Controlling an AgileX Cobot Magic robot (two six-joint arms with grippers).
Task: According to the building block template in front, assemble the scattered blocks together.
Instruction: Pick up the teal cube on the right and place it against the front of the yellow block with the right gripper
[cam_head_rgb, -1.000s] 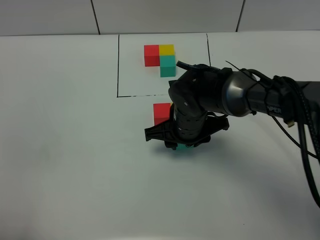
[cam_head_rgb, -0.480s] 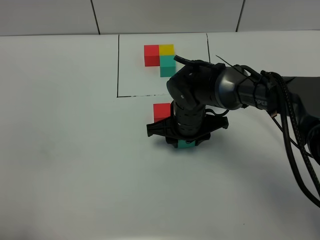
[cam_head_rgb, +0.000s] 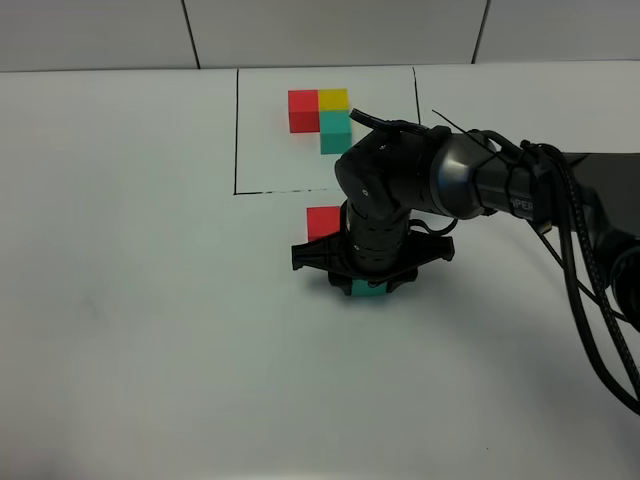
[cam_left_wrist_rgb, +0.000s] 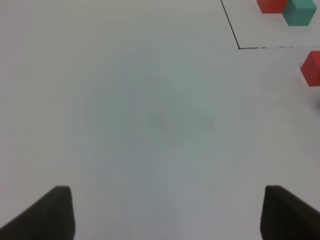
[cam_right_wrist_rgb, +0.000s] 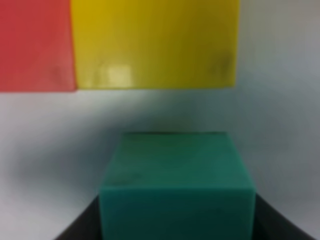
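Teal cube (cam_right_wrist_rgb: 177, 185) pinched in your right gripper (cam_head_rgb: 366, 283) had shifted closer to yellow cube (cam_right_wrist_rgb: 154, 42); left fingers (cam_left_wrist_rgb: 56, 212) spread, idle.

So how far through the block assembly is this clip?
Done: the loose red cube and yellow cube sit side by side, touching, like the top row of the template. In hand: the right claw holds the teal cube, short of the yellow one, with a gap between. Left: closing that gap below yellow and releasing. The left claw is open and idle.
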